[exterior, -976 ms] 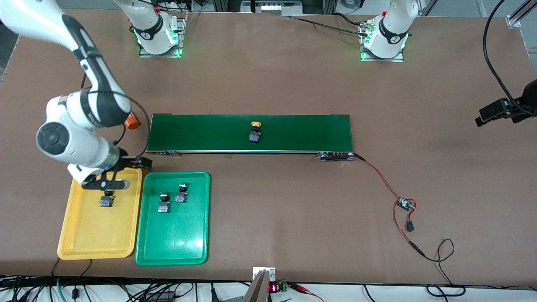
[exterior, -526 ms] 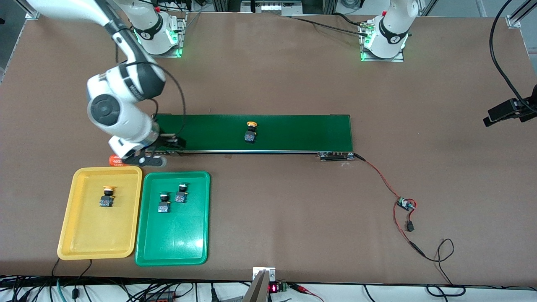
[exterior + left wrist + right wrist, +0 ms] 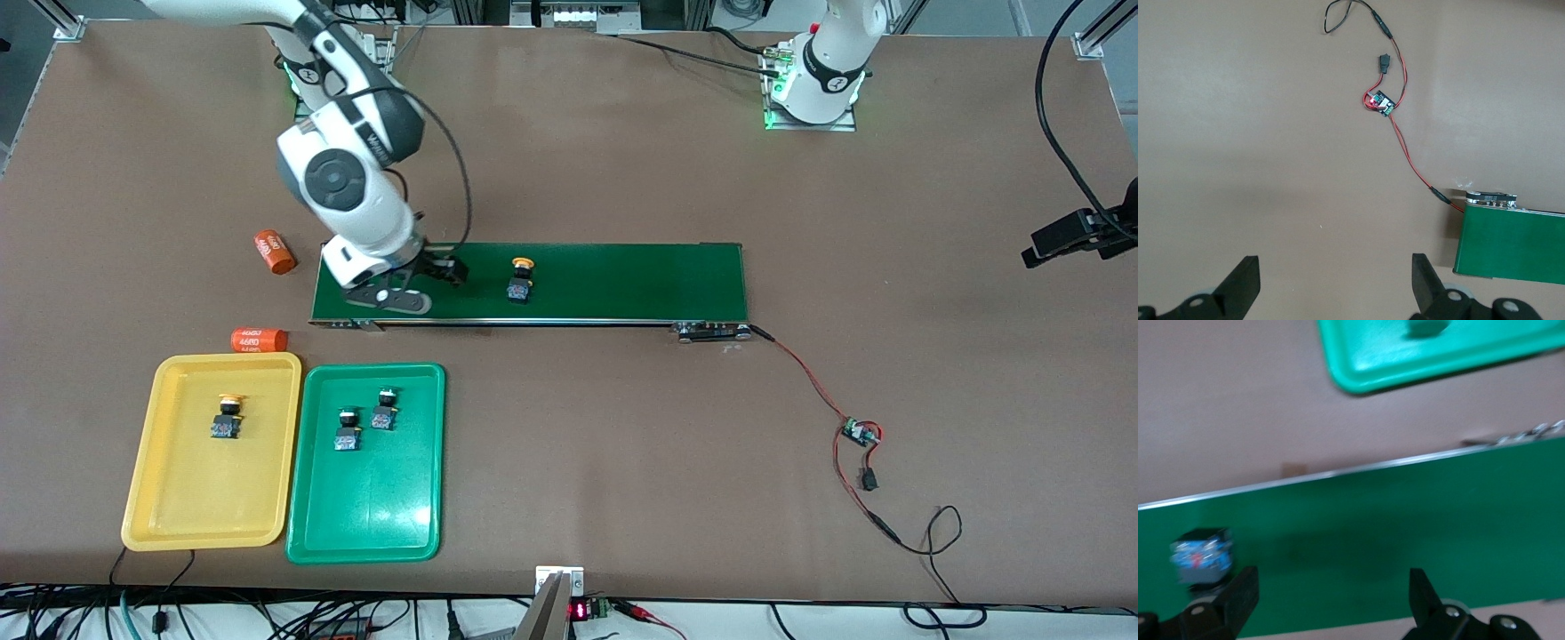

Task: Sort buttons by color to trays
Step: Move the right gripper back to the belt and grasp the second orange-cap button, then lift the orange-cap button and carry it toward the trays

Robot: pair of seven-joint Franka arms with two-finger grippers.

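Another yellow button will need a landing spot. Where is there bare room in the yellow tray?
The yellow tray is bare from its single yellow button to the rim nearest the front camera. The button sits near the rim closest to the orange cylinder, so that end is crowded.

You see brown desk [image 3: 622, 178]. Belt [image 3: 622, 280] dark green. Button on belt [image 3: 519, 283]: yellow cap, black base. Yellow tray [image 3: 151, 498] holds yellow-capped button [image 3: 228, 418]. Green tray [image 3: 391, 516] holds two green-capped buttons [image 3: 348, 430] [image 3: 384, 410], black bases. Two cylinders [image 3: 274, 252] [image 3: 259, 340] orange, white print. Arms white, black joints. Wire [image 3: 805, 373] red.
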